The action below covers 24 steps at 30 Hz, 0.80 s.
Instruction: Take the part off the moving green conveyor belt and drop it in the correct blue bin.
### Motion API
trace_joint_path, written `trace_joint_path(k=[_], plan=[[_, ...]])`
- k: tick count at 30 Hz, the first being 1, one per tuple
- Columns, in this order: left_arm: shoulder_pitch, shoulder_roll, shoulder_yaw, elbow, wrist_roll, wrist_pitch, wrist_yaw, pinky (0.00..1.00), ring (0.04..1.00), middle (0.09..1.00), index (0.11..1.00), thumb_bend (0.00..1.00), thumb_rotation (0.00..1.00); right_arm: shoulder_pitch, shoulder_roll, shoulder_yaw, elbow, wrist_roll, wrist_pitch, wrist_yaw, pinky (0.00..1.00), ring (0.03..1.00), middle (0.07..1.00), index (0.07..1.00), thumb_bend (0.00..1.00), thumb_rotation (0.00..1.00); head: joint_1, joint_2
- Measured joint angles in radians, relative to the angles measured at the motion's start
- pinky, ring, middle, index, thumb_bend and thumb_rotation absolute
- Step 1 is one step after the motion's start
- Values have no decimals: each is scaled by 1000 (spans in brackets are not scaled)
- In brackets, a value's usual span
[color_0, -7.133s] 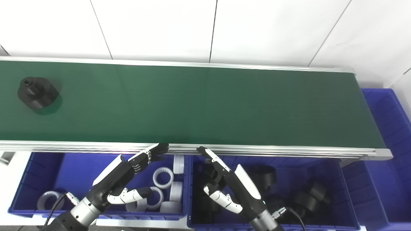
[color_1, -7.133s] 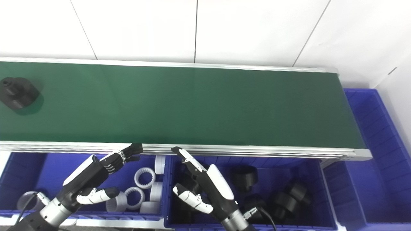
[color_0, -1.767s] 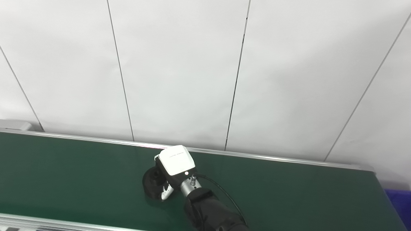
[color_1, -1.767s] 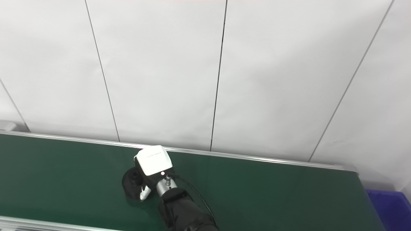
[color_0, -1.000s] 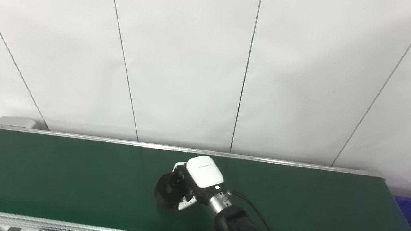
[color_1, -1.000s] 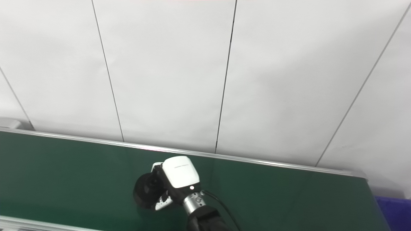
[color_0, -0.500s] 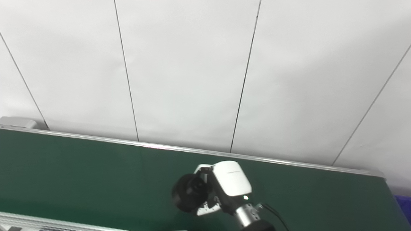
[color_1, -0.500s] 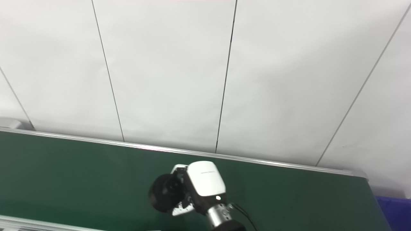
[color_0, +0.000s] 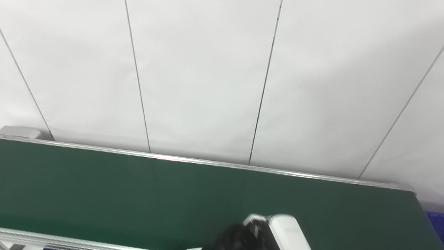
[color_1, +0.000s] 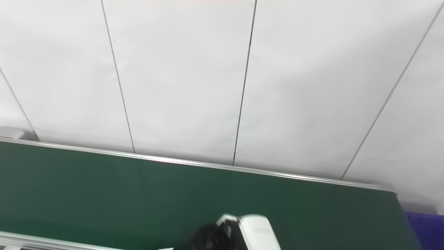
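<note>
The right robot hand (color_0: 277,234) shows at the bottom edge of both views, blurred by motion; we see its white back and, just to its left, the black part (color_0: 232,238) pressed against it. We judge that this hand is grasping the part, but its fingers are hidden, so we cannot confirm how they wrap it. Only a white sliver of the left one is in view. The part sits low over the near half of the green belt (color_0: 104,194), at the frame edge; we cannot tell whether it touches the belt. Only a corner of a blue bin (color_1: 425,225) shows at far right, beyond the belt end; any other bins are out of frame.

Risks from here, as we judge them:
- Slip: a fast carry with an unconfirmed grasp may let the part drop back onto the moving belt, which would carry it away.
- Collision: the part may strike the near rail (color_0: 52,239) if held too low.
- Wrong bin: the target is unseen, so release position is unverified.
</note>
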Motion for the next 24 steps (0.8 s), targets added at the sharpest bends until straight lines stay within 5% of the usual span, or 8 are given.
trace_joint_path(k=[3,5,7,9,11,12,24], plan=[[0,1,2,-1,-9,0,-10,838,903,925,903,478,499,72,-19,-17,-49,-2,0,9,121,184,252,468,519,134,-6,20],[0,3,2,-6,-14,0,-12,841,906,927,905,478,515,103,-25,-23,-69,-3,0,20,126,188,251,468,519,135,-21,108],[0,11,1,-29,-16,1,-9,849,909,932,913,467,570,121,-27,-32,-97,-3,0,37,129,194,257,468,519,136,-23,121],[-2,25,1,-73,-19,3,-2,871,923,949,933,428,660,129,-27,-40,-131,-6,1,60,130,197,262,468,519,136,-63,289],[-11,36,0,-102,-40,13,0,901,938,958,946,412,718,126,-25,-49,-161,-8,2,100,133,197,261,468,518,136,-63,290],[-18,41,-2,-112,-57,27,-1,920,947,960,948,408,746,123,-24,-57,-180,-7,3,127,130,190,254,468,517,136,-87,322],[-26,58,-19,-163,-116,145,11,944,959,960,943,413,704,175,-10,-135,-217,1,2,207,120,170,228,468,518,137,-84,318]])
